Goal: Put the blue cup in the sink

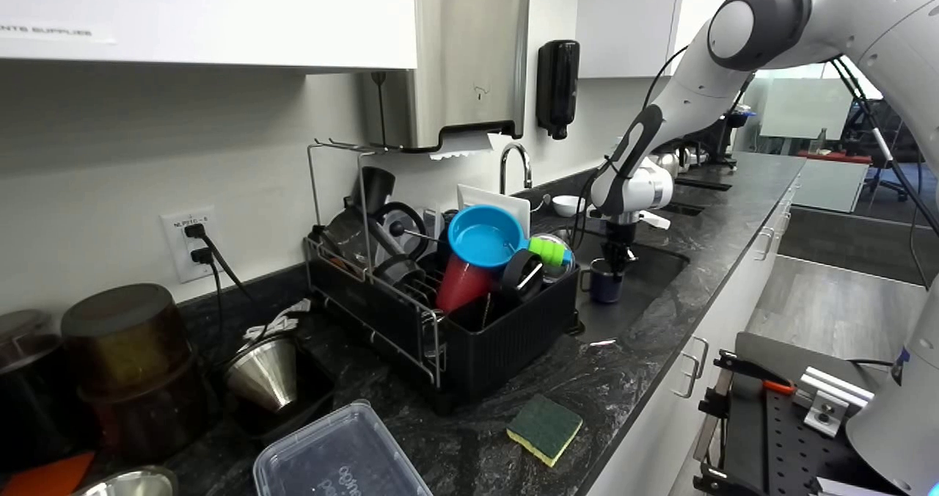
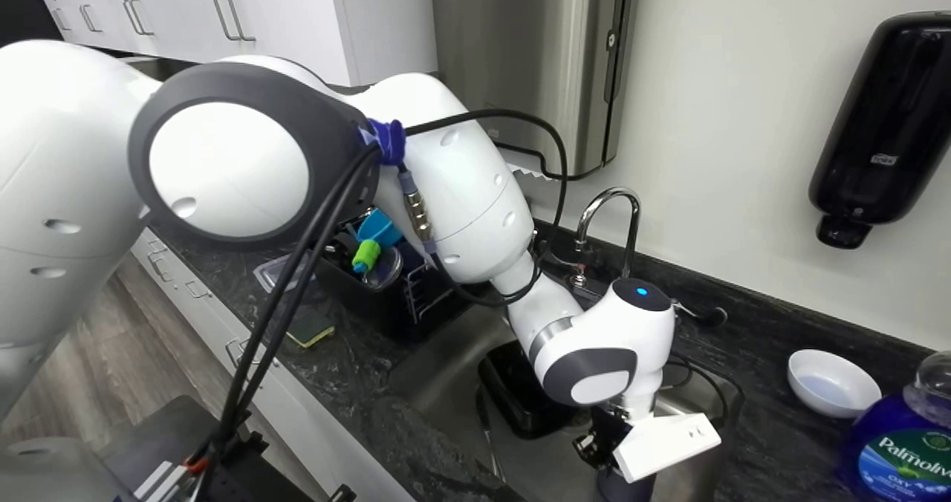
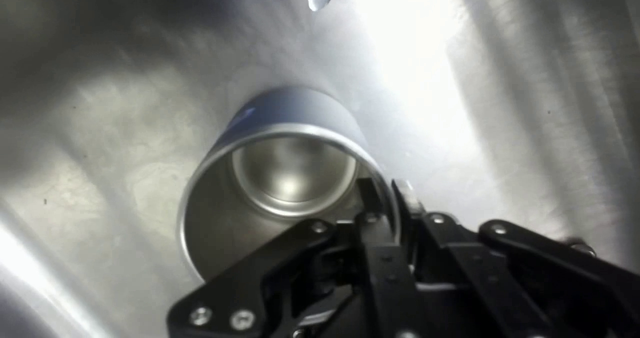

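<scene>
The dark blue cup (image 1: pixel 604 289) is upright inside the steel sink basin (image 1: pixel 664 261) in an exterior view. In an exterior view only its upper part (image 2: pixel 624 489) shows at the bottom edge. In the wrist view I look into the cup (image 3: pixel 294 107); its inside is bare metal and empty. My gripper (image 3: pixel 385 187) straddles the cup's wall, one finger inside and one outside, closed close on the rim. The gripper also shows above the cup in an exterior view (image 1: pixel 618 254). I cannot tell whether the cup's base touches the sink floor (image 3: pixel 125 128).
A black tray (image 2: pixel 524 390) and a utensil lie in the sink. A full black dish rack (image 1: pixel 506 349) stands beside it, with a sponge (image 1: pixel 544 430) in front. A faucet (image 2: pixel 631 227), white bowl (image 2: pixel 832 383) and blue soap bottle (image 2: pixel 903 450) line the wall side.
</scene>
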